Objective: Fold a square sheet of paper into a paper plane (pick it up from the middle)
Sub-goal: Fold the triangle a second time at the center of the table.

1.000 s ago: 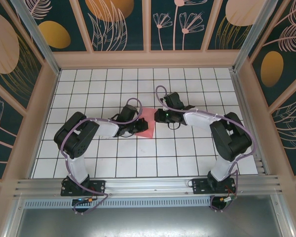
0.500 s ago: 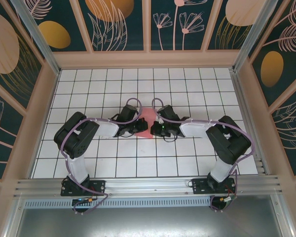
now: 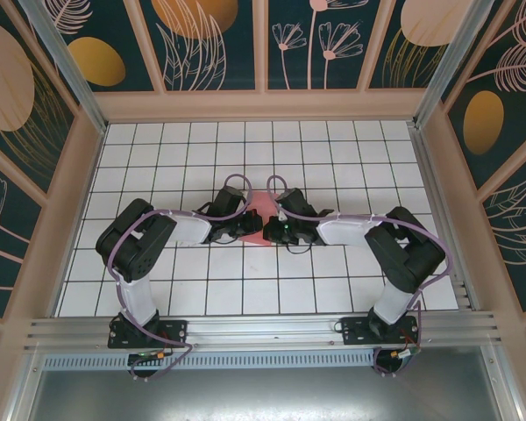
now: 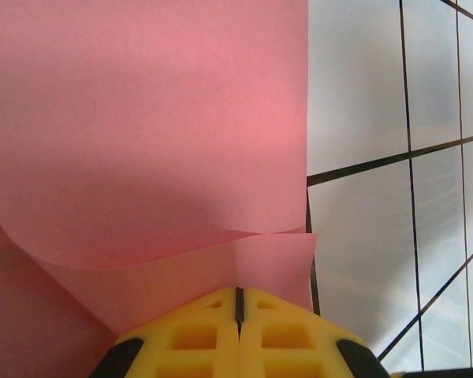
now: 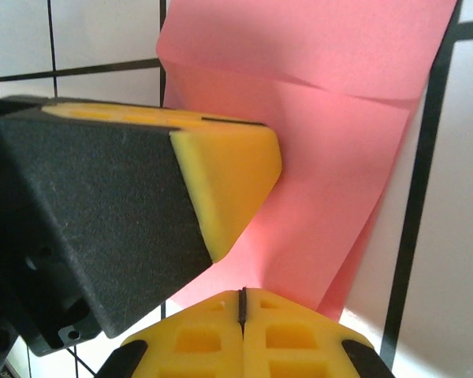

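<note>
Square sheet of paper (image 3: 259, 207): salmon-pink, partly folded, lying near the middle of the white tiled table (image 3: 333, 149), wedged between the two grippers and mostly covered by them from above. In the left wrist view (image 4: 142, 118), one flap curled over a flatter layer, its curved edge crossing just above the fingertips. In the right wrist view (image 5: 339, 157), at least two overlapping layers with a slanted crease. Left gripper (image 4: 238, 303): yellow fingers clenched to a thin slit, tips at the paper's near edge; pinching or merely pressing, cannot tell. Right gripper (image 5: 242, 303): likewise clenched, tips against the sheet's lower edge, grasp unclear. Left gripper's yellow finger (image 5: 221, 173) resting over the paper just beside the right gripper.
</note>
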`<state>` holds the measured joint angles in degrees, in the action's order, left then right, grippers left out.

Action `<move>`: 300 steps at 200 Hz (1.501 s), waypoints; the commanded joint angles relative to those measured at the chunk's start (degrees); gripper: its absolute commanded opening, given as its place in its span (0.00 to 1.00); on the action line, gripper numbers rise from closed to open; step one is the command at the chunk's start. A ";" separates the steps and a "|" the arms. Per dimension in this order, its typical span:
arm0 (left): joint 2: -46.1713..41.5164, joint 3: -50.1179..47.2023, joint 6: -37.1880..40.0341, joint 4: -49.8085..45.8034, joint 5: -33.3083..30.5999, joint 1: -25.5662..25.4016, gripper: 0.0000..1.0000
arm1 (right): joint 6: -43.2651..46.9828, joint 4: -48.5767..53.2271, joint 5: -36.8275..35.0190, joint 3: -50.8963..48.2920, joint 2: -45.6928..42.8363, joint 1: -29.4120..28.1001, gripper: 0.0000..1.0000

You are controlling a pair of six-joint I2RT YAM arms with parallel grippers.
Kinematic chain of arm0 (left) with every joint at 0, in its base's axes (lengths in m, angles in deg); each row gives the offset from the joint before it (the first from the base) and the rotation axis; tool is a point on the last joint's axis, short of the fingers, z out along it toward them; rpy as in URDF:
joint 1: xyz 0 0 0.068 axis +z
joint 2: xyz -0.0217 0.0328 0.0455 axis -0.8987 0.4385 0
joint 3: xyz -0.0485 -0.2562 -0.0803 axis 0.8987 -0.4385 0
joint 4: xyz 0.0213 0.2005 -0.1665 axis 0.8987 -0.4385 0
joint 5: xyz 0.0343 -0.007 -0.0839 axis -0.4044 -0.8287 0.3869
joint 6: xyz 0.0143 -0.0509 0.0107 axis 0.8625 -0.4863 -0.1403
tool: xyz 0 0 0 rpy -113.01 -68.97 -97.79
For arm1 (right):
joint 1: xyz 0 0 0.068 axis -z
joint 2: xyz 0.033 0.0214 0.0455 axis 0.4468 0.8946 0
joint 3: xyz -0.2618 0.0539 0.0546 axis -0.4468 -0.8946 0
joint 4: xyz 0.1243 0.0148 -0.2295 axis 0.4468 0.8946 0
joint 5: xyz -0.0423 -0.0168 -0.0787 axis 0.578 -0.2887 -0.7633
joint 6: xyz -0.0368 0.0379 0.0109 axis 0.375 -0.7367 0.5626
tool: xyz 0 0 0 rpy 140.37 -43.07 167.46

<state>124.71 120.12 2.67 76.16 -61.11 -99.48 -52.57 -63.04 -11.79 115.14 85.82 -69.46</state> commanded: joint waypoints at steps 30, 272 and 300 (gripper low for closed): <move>0.89 -1.91 -0.86 -3.36 -3.78 0.27 0.05 | 0.43 3.71 -1.09 -0.20 -0.05 -0.94 0.01; 1.27 -2.16 -1.13 -4.18 -4.85 0.32 0.04 | -0.18 7.51 -2.26 -4.23 0.44 -2.43 0.01; 1.24 -2.26 -1.13 -3.89 -4.68 0.27 0.04 | 0.25 8.99 -2.56 -5.53 -3.03 -2.70 0.00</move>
<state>124.71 119.71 1.76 77.01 -61.70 -99.58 -52.57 -61.54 -14.46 112.43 85.63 -70.94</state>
